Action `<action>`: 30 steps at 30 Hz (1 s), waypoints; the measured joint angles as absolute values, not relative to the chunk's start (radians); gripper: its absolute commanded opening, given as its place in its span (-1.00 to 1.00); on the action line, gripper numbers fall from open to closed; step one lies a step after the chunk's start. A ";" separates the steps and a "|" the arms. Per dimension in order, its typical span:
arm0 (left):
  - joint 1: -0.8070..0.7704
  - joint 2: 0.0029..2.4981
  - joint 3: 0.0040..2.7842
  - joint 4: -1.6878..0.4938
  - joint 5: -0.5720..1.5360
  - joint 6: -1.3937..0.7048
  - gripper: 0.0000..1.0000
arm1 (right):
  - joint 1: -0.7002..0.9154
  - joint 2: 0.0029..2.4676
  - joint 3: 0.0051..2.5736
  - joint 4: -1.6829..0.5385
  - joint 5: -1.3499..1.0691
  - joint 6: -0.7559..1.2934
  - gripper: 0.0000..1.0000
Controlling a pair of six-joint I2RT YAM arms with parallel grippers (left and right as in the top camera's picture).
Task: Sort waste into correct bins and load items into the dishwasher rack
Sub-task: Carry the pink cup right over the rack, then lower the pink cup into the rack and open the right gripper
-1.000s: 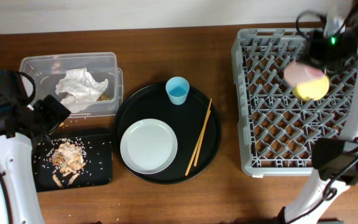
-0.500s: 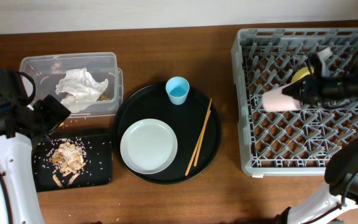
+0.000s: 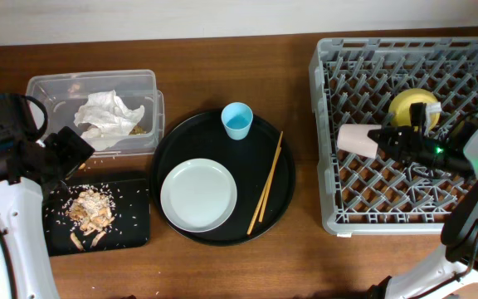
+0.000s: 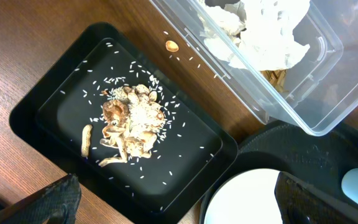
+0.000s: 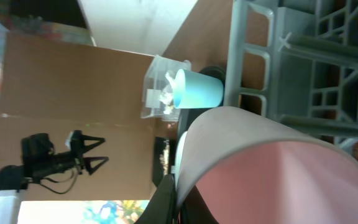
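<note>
Over the last second my right pincer (image 3: 377, 139) has swung the pink cup (image 3: 355, 139) away from the spot above the yellow bowl (image 3: 413, 108) and carried it toward the left side of the dishwasher rack (image 3: 320, 174). The cup now lies on its side, mouth pointing right, and the pincer is clamped tight on its rim. From overhead I cannot tell whether it already touches the pegs or hangs just above them. The bowl is uncovered again and sits in the rack's far right part.

I read this as the placing step for the cup: it has a free slot of its own, clear of the bowl, and only needs tipping mouth-down and letting go.

My left pincer (image 3: 66, 154) has not moved. It hangs spread wide and empty between the clear plastic box (image 3: 143, 80) and the shallow black tray (image 3: 136, 234). The napkin (image 3: 104, 117) is in the box and the food scraps (image 3: 89, 211) lie in the shallow tray, so the waste looks sorted.

Waiting on the round black tray (image 3: 282, 218) are the light-blue cup (image 3: 237, 121), the grey plate (image 3: 198, 196) and the chopsticks (image 3: 265, 184).
</note>
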State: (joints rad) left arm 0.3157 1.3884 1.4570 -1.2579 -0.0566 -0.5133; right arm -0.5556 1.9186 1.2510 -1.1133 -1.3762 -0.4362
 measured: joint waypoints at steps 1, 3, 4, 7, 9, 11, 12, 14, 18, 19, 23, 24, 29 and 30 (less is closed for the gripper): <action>0.316 1.388 1.457 -1.258 -0.057 -0.513 0.98 | -0.556 1.919 1.248 -1.110 -1.389 -0.428 -0.92; 0.316 1.388 1.457 -1.258 -0.057 -0.513 0.98 | -0.555 1.919 1.246 -1.109 -1.408 -0.419 -0.92; 0.316 1.388 1.457 -1.258 -0.057 -0.513 0.98 | -0.555 1.919 1.246 -1.110 -1.415 -0.418 -0.92; 0.316 1.388 1.457 -1.258 -0.057 -0.513 0.98 | -0.555 1.919 1.246 -1.111 -1.412 -0.414 -0.92; 0.316 1.388 1.457 -1.258 -0.057 -0.513 0.98 | -0.555 1.919 1.246 -1.121 -1.385 -0.409 -0.92; 0.316 1.388 1.457 -1.258 -0.057 -0.513 0.98 | -0.555 1.919 1.246 -1.133 -1.365 -0.403 -0.92; 0.316 1.388 1.457 -1.258 -0.057 -0.513 0.98 | -0.555 1.919 1.246 -1.137 -1.363 -0.403 -0.92; 0.316 1.388 1.457 -1.258 -0.057 -0.513 0.98 | -0.555 1.919 1.246 -1.140 -1.362 -0.403 -0.92; 0.316 1.388 1.457 -1.258 -0.057 -0.513 0.98 | -0.555 1.919 1.246 -1.140 -1.374 -0.400 -0.92; 0.316 1.388 1.457 -1.258 -0.057 -0.513 0.98 | -0.555 1.919 1.246 -1.140 -1.378 -0.400 -0.92; 0.316 1.388 1.457 -1.258 -0.057 -0.513 0.98 | -0.552 1.919 1.243 -1.140 -1.382 -0.400 -0.92; 0.316 1.388 1.457 -1.258 -0.057 -0.513 0.98 | -0.550 1.919 1.243 -1.134 -1.381 -0.400 -0.92; 0.316 1.388 1.457 -1.258 -0.057 -0.513 0.98 | -0.526 1.920 1.243 -1.124 -1.370 -0.400 -0.92; 0.316 1.388 1.457 -1.258 -0.057 -0.513 0.98 | -0.523 1.920 1.243 -1.124 -1.370 -0.401 -0.92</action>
